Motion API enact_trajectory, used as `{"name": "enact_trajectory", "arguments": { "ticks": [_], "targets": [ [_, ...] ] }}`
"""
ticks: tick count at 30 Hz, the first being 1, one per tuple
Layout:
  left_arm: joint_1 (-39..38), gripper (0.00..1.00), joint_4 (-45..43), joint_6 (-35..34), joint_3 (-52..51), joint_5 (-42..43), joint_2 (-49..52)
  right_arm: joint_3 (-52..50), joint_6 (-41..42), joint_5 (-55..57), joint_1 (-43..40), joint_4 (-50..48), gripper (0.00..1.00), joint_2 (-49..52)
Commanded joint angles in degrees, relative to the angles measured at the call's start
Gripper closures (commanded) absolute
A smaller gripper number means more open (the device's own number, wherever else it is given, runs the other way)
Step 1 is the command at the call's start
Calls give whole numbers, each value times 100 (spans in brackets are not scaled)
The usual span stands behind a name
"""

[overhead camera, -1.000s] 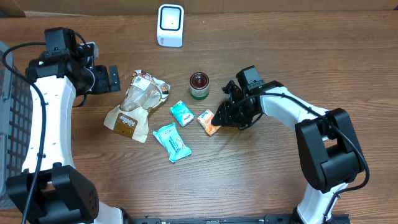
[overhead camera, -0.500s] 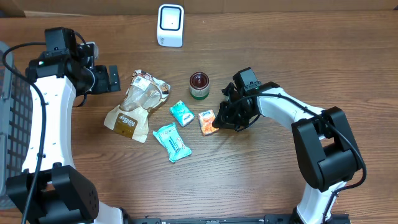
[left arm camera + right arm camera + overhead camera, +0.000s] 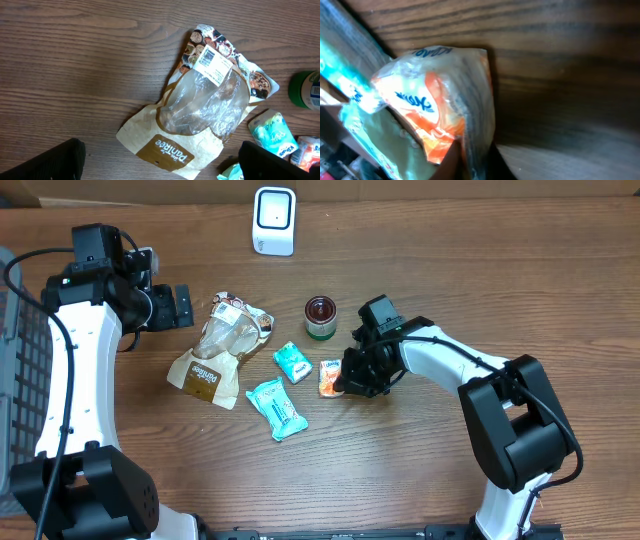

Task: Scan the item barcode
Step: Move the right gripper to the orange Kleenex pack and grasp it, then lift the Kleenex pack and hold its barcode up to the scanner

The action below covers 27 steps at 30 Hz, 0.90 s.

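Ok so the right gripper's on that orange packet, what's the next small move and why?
Probably a short lift straight up. The right gripper looks shut on the orange packet, which rests on the table close to a teal packet; raising it clear first should free a path to the white scanner.

Right tool [image 3: 343, 384] newly around packet [image 3: 329, 376] (orange)

I work at a brown wood-grain table [image 3: 400, 480], evenly lit, with cardboard [image 3: 450, 187] along its far edge and a grey mesh basket [image 3: 12, 380] at my left.
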<state>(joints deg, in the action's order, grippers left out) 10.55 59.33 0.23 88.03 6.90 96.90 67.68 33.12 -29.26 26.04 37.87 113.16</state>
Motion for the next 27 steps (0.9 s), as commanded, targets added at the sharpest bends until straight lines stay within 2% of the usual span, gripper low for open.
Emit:
{"name": "enact_trajectory", "arguments": {
  "ticks": [1,4,7,8,10,14,16,19,24,27],
  "targets": [
    [26,0,0,107,85,20,-66,96,612,588,57,11,96,125],
    [26,0,0,105,85,20,-66,98,577,498,57,-11,96,122],
    [26,0,0,107,85,20,-66,114,-31,-144,28,-190,96,-33],
    [26,0,0,107,85,20,-66,140,-391,-824,-15,-328,96,-302],
    [26,0,0,107,85,20,-66,160,-614,-1591,-83,-490,96,-662],
    [26,1,0,107,85,20,-66,162,-538,-3265,-264,-1296,96,-1460],
    [26,0,0,105,85,20,-66,162,181,-4019,-337,-2006,96,-1788],
    [26,0,0,107,85,20,-66,162,2065,-4669,-367,-3812,96,-2111],
    [26,0,0,107,85,20,-66,162,4885,-4673,-363,-6690,96,-2229],
    [26,0,0,105,85,20,-66,162,6111,-4489,-374,-7772,96,-2229]
  ]
}}
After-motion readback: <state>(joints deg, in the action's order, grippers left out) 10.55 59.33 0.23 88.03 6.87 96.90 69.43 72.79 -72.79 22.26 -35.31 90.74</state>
